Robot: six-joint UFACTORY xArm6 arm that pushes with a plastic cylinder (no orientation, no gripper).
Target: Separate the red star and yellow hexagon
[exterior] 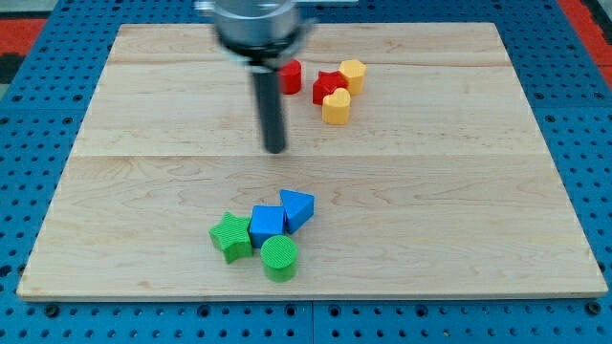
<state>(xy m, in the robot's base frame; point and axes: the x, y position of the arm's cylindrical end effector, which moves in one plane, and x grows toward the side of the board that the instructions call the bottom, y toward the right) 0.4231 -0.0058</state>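
The red star (328, 86) lies near the view's top, right of centre. The yellow hexagon (353, 75) touches its upper right side. A yellow heart-shaped block (336, 107) touches the star's lower side. A red cylinder (291, 75) stands just left of the star, partly hidden by the rod. My tip (275, 148) rests on the board, below and left of this cluster, apart from every block.
A second cluster sits at the view's bottom centre: a green star (230, 236), a blue cube (267, 226), a blue triangle (297, 207) and a green cylinder (280, 258). The wooden board (478, 191) lies on a blue pegboard (29, 143).
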